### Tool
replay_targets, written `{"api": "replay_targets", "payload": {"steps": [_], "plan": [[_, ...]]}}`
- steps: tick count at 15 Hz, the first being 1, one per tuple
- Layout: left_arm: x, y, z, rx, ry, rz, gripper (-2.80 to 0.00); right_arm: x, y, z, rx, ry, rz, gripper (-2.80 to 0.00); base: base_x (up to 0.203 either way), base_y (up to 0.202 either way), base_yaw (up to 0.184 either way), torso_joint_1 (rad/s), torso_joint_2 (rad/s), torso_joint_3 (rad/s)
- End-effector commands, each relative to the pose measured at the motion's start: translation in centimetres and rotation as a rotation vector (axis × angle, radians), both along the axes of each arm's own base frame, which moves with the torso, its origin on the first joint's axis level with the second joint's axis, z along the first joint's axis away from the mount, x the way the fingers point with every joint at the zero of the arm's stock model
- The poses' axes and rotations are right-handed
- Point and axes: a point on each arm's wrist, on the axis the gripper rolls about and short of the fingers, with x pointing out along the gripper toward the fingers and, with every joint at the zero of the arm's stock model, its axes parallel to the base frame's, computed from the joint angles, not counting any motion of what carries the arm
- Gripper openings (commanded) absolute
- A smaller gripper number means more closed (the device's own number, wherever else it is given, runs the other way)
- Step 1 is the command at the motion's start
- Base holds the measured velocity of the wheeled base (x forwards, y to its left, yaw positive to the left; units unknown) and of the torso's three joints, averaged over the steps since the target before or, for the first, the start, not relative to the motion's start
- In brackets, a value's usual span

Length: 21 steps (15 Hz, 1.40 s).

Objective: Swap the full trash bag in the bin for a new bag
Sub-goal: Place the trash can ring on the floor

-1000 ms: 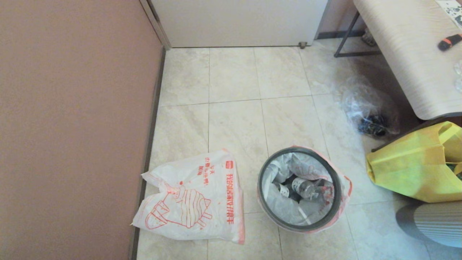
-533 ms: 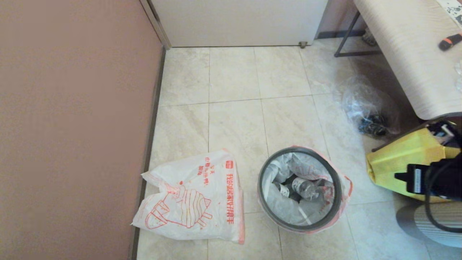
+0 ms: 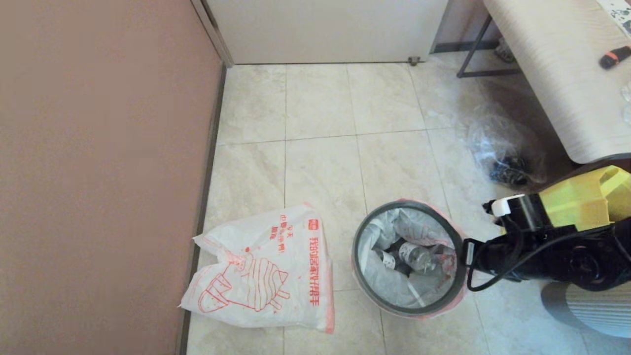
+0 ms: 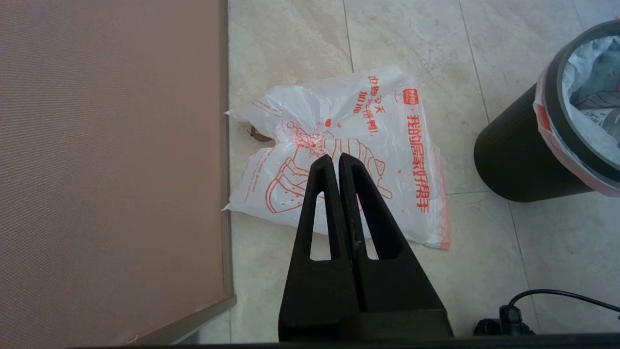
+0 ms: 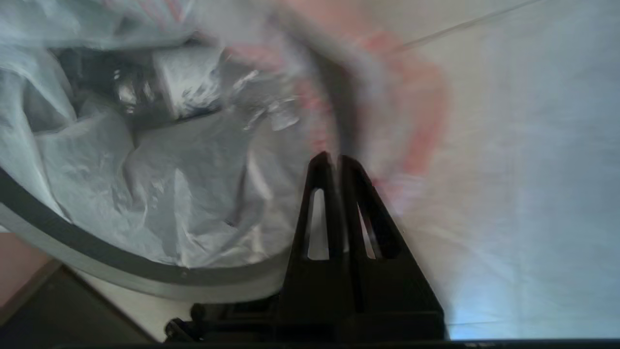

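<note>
- The thin white translucent full trash bag (image 3: pixel 394 241), bottles and paper inside, sits in the small round black plastic bin (image 4: pixel 513 155), its edge folded over the dark-grey hoop rim (image 3: pixel 362 276).
- My right gripper (image 5: pixel 333 159) hangs at the bin's right rim, fingers nearly together, holding nothing.
- The flat white new bag with the orange-red hand drawing (image 3: pixel 261 273) lies on the tiled floor (image 3: pixel 320 148) left of the bin.
- My left gripper (image 4: pixel 333 157) is held back from that new bag, pointing towards it, closed and empty.

One bin (image 3: pixel 409 259), two printed white bags (image 3: pixel 261 271), one clear bag (image 3: pixel 503 148), one yellow tote (image 3: pixel 586 202).
</note>
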Motion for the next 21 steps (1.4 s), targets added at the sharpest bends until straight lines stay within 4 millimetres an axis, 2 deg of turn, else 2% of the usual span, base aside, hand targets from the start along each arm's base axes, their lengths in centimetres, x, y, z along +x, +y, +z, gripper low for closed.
{"api": "replay_targets", "payload": {"steps": [1,6,8,11,14,17,18,21], "plan": [[0.0,0.0,0.0,-0.001,0.0,0.0,-2.8,0.4,0.7,-1.7,-0.009,0.046,0.013,0.0,0.0,0.0,0.0,0.0,0.0,0.0],[0.0,0.0,0.0,-0.001,0.0,0.0,-2.8,0.5,0.6,-1.6,-0.022,0.035,-0.001,0.0,0.0,0.0,0.0,0.0,0.0,0.0],[0.0,0.0,0.0,-0.001,0.0,0.0,-2.8,0.7,0.8,-0.9,-0.025,-0.018,-0.011,0.0,0.0,0.0,0.0,0.0,0.0,0.0],[0.0,0.0,0.0,-0.001,0.0,0.0,-2.8,-0.5,1.6,1.5,-0.008,-0.082,0.021,0.0,0.0,0.0,0.0,0.0,0.0,0.0],[0.0,0.0,0.0,-0.001,0.0,0.0,-2.8,-0.9,1.8,1.2,-0.016,-0.056,0.029,0.0,0.0,0.0,0.0,0.0,0.0,0.0],[0.0,0.0,0.0,-0.001,0.0,0.0,-2.8,-0.6,1.9,-0.1,-0.028,-0.017,0.029,0.0,0.0,0.0,0.0,0.0,0.0,0.0],[0.0,0.0,0.0,-0.001,0.0,0.0,-2.8,-0.5,1.8,-0.5,-0.032,-0.007,0.026,-2.8,0.0,0.0,0.0,0.0,0.0,0.0],[0.0,0.0,0.0,-0.001,0.0,0.0,-2.8,0.0,1.7,-1.3,-0.05,0.009,0.008,-2.8,0.0,0.0,0.0,0.0,0.0,0.0]]}}
